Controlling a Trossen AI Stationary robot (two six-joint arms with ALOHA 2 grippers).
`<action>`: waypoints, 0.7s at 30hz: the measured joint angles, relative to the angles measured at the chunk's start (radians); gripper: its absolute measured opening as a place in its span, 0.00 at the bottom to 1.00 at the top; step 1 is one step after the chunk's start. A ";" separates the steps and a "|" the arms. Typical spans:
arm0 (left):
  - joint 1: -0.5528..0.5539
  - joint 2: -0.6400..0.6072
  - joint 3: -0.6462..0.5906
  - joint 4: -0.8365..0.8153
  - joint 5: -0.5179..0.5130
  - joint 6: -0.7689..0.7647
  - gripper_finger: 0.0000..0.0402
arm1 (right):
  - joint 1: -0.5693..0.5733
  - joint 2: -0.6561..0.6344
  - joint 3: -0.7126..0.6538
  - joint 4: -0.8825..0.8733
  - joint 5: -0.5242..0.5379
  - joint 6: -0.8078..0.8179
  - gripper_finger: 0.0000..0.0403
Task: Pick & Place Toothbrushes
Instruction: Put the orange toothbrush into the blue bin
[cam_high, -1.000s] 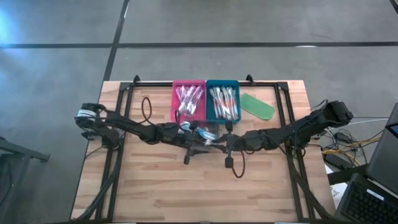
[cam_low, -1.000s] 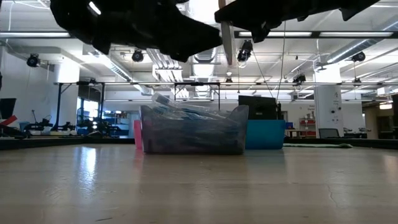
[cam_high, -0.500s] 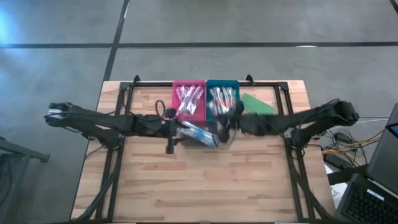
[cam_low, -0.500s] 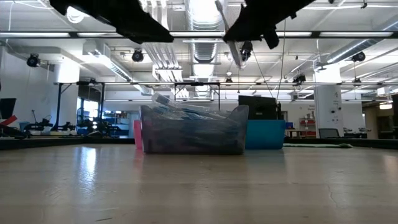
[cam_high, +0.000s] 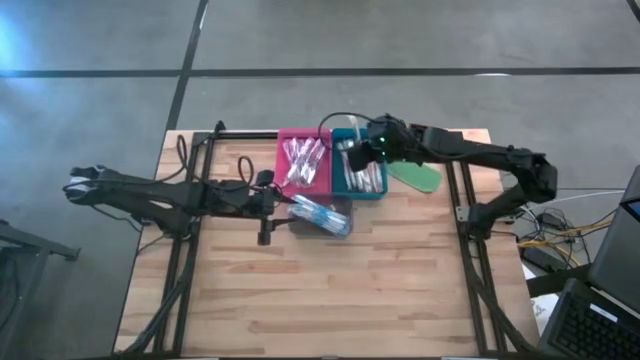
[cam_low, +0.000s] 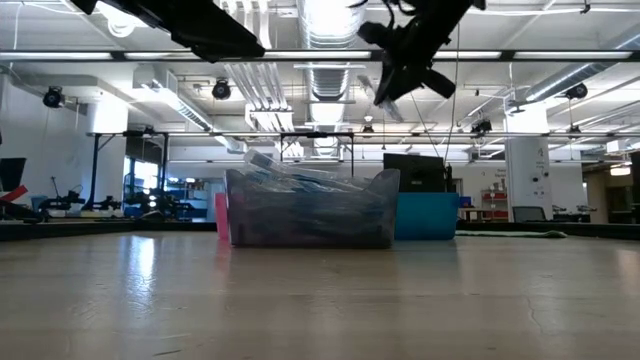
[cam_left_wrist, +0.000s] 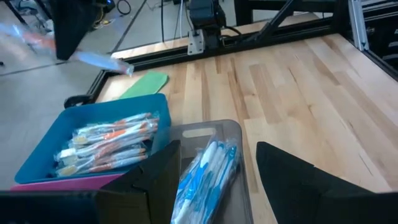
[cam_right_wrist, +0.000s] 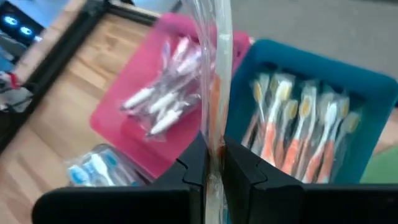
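Three trays stand side by side. The pink tray (cam_high: 303, 160) holds pink-accent toothbrushes, and the blue tray (cam_high: 358, 166) holds orange-accent ones (cam_right_wrist: 298, 137). The clear grey tray (cam_high: 322, 215) holds blue ones (cam_left_wrist: 208, 171). My right gripper (cam_right_wrist: 214, 163) hovers over the blue tray (cam_right_wrist: 348, 93), shut on one wrapped orange-accent toothbrush (cam_right_wrist: 217, 74). My left gripper (cam_left_wrist: 217, 186) is open and hangs empty just left of the clear tray (cam_left_wrist: 239, 134). My right gripper pinches the wrapped toothbrush (cam_right_wrist: 216, 140) between its two fingers (cam_right_wrist: 194, 163), coming from above. The brush runs on past the fingertips in its clear wrapper. It is lifted clear over the blue tray and hangs slanted below the gripper (cam_low: 385, 100).
A flat green oblong piece (cam_high: 415, 171) lies right of the blue tray. Black frame rails (cam_high: 195, 180) run along the table's left, right and far sides. Bare wood (cam_high: 330, 290) spreads toward the near edge.
My right gripper has risen from beside the clear tray and swung toward the far edge, carrying the toothbrush over the blue tray. My left gripper has drawn back toward the table's left, away from the clear tray, and then kept still.
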 joint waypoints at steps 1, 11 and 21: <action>0.000 0.001 0.000 -0.001 0.000 0.000 0.53 | -0.011 0.018 0.012 -0.011 -0.009 0.011 0.06; 0.000 0.005 0.000 0.000 -0.001 -0.001 0.53 | -0.167 0.225 0.099 -0.158 -0.208 0.041 0.06; 0.000 0.008 0.000 0.000 -0.002 -0.001 0.53 | -0.244 0.388 0.100 -0.179 -0.265 0.036 0.06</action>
